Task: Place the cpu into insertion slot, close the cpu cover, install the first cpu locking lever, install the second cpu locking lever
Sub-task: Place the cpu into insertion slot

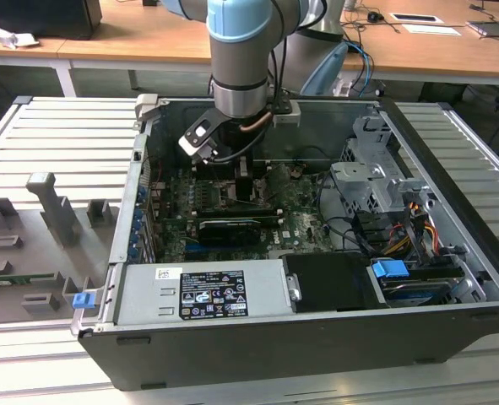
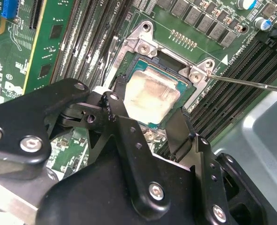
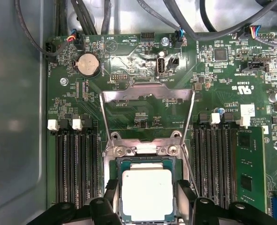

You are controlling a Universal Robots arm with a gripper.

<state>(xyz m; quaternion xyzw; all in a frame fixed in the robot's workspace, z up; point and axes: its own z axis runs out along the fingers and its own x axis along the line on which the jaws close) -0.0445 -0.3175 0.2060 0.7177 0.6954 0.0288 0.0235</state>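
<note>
The jaws stand wide open on each side of the cpu [image 3: 146,194], holding nothing, and the cpu lies in the insertion slot [image 3: 147,161] with the cpu cover [image 3: 147,96] open.

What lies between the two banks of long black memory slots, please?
The dark square silver-rimmed insertion slot, holding the flat pale silver-grey square cpu, in the first wrist view.

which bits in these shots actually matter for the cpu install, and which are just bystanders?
Job:
cpu, sitting in the insertion slot
cpu cover, swung open
locking lever
gripper, jaws apart either side of the cpu

Bystanders:
memory slots
coin battery
power supply
drive cage
</note>
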